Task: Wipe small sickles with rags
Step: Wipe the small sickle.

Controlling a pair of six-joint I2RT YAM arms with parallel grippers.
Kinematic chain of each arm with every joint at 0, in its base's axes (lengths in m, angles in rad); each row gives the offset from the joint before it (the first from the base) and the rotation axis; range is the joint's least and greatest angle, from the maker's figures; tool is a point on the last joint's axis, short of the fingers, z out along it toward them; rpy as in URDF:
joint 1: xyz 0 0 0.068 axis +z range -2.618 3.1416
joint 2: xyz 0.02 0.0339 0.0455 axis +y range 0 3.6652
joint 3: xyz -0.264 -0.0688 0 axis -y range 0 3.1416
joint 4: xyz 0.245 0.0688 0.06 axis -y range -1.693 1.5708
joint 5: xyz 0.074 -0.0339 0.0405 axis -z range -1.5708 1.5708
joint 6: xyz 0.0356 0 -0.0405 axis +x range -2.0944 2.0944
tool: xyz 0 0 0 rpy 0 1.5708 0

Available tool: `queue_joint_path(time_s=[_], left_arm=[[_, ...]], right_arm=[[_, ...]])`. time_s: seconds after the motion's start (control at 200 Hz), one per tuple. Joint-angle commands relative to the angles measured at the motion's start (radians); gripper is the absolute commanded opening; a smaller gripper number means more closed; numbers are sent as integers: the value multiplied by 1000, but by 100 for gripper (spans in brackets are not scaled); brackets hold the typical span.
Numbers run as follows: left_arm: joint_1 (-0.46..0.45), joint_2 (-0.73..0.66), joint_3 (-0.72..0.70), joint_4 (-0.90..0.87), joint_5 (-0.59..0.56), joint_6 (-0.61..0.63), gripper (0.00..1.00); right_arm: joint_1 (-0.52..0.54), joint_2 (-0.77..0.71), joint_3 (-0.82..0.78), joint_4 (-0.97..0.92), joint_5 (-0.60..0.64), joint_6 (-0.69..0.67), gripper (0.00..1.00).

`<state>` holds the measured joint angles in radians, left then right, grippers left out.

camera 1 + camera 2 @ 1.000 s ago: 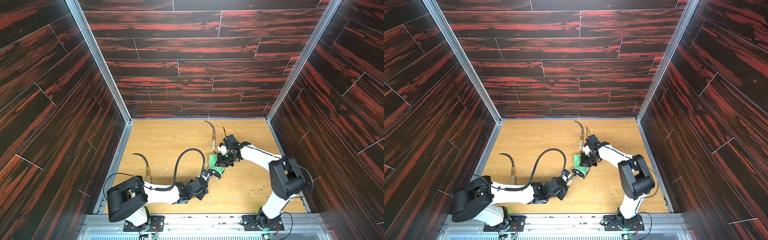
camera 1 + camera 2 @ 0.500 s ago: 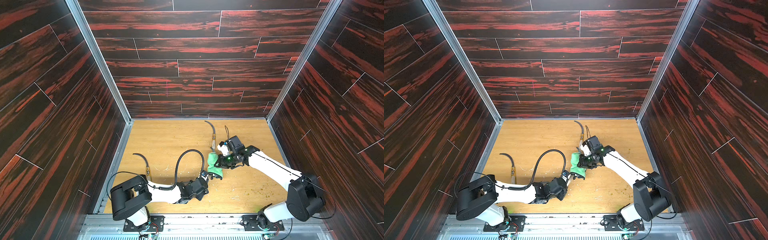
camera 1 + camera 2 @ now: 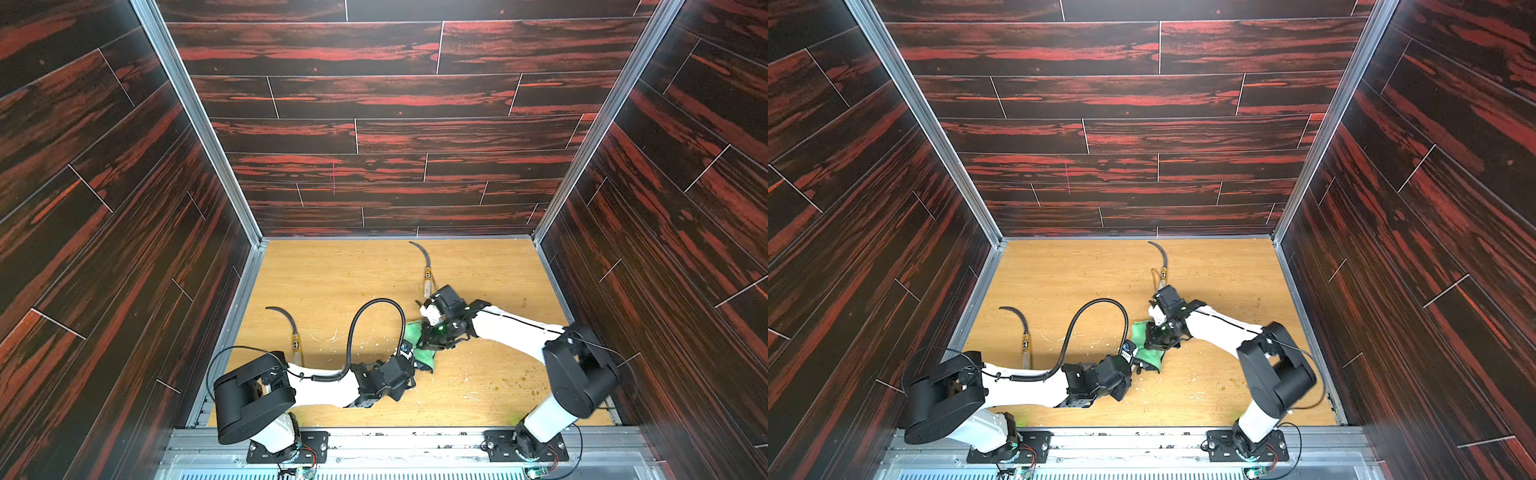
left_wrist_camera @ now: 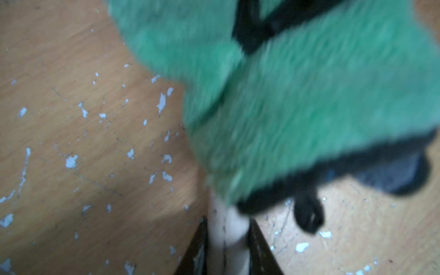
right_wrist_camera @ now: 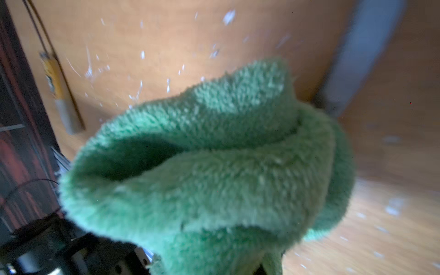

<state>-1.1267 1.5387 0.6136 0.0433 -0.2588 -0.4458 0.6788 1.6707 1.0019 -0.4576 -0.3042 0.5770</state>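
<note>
Our right tool [image 3: 432, 338], pinching the rag [image 3: 415, 332], has slid it nearer along the sickle [image 4: 223, 214], which our left tool [image 4: 227, 235] clamps by the handle, mid-worktop [image 3: 332, 282]: wiping continues.

- light green fluffy cloth rag [image 5: 214, 166]: deep, fuzzy pile
- pale wooden sickle handle [image 4: 231, 238]: smooth, matt
- tan wood-grain table top [image 3: 332, 282]: matt, scuffed, flecked white

Fluffy green rag [image 3: 427, 358] drapes middle sickle [image 4: 226, 238]; far sickle [image 3: 427, 274] and left sickle [image 3: 295, 338] lie flat.
</note>
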Motion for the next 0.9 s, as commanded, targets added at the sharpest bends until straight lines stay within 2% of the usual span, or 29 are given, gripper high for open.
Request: queue_joint_path(time_s=[0.0,0.215,0.376,0.561,0.892], left_arm=[[6,-3,40,18,-28,-7,0],[5,11,55,17,-35,-12,0],[6,-7,47,15,-30,-17,0],[5,-26,23,23,-23,-25,0],[5,-89,-46,26,-13,-43,0]], right_arm=[[53,54,20,23,-36,39,0],[92,140,-14,85,-74,89,0],[84,209,-10,70,5,68,0],[12,235,-26,66,59,44,0],[-135,267,-6,55,84,-30,0]])
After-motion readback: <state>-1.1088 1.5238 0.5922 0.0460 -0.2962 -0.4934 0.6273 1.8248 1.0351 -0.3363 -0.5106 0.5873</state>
